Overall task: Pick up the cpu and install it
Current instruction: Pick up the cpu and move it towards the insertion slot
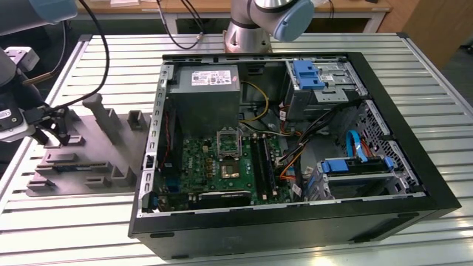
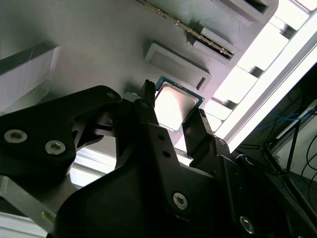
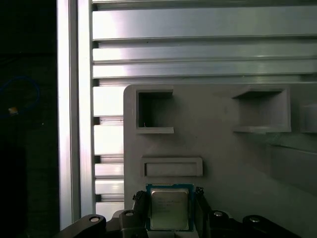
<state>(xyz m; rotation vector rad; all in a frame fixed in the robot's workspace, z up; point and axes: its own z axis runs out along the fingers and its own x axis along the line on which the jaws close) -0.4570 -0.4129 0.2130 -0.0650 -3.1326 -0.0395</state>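
Note:
The cpu (image 3: 169, 210) is a small square chip with a silvery top and a thin green rim. It sits over the grey fixture plate (image 1: 81, 160) at the exterior view's left. My gripper (image 1: 57, 138) hangs over that plate, its two black fingers (image 3: 140, 199) pressed against opposite edges of the chip. In the second wrist view the cpu (image 2: 173, 101) shows between the fingertips of the gripper (image 2: 172, 113), close to the plate's surface. The dark square socket (image 1: 226, 168) lies on the green motherboard inside the open computer case (image 1: 414, 160).
The fixture plate carries raised blocks and pockets (image 3: 154, 111) around the chip. A grey power supply box (image 1: 207, 88), blue drive brackets (image 1: 307, 73) and loose cables (image 1: 296, 149) crowd the case. The slatted aluminium table (image 1: 88, 221) runs under everything.

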